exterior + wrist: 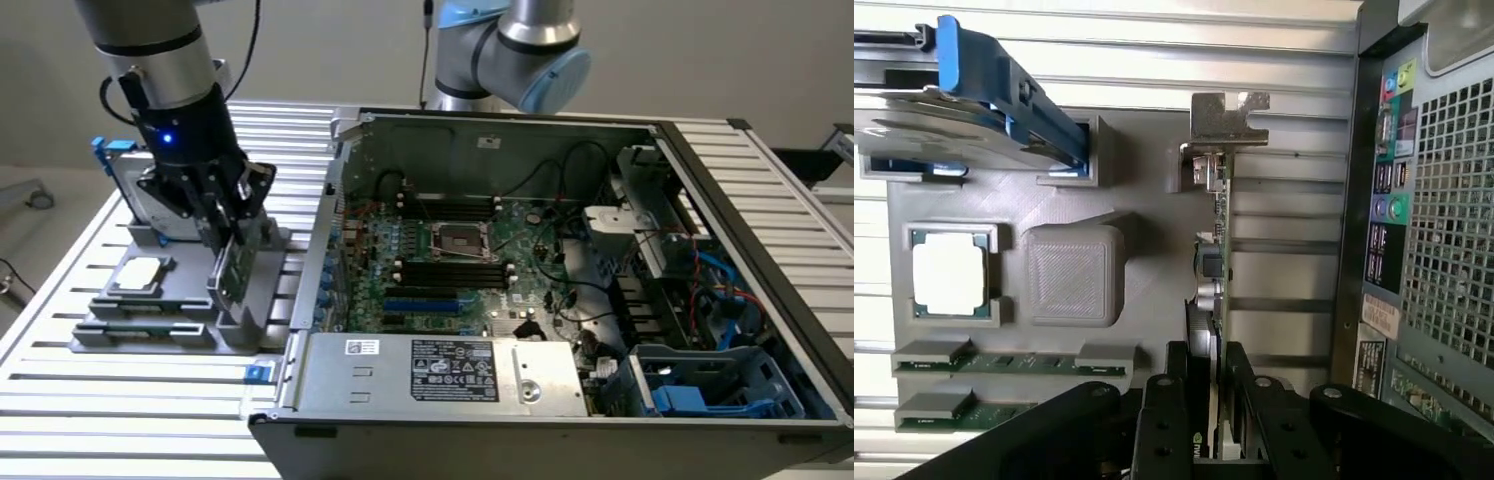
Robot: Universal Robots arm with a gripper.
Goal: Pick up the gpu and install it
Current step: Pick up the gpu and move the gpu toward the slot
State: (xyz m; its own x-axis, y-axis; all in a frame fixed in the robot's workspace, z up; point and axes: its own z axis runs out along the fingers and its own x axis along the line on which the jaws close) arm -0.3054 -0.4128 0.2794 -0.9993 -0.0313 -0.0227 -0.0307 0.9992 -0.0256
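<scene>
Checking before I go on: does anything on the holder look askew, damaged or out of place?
Nothing stands out. The gpu stands upright on edge in the holder, with the gripper set over it. The cpu lies flat in its pocket, and the memory strips sit straight in their slots.

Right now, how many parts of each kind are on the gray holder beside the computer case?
gpu: 1
hard drive: 1
processor chip: 1
memory strips: 2
Total: 5
</scene>
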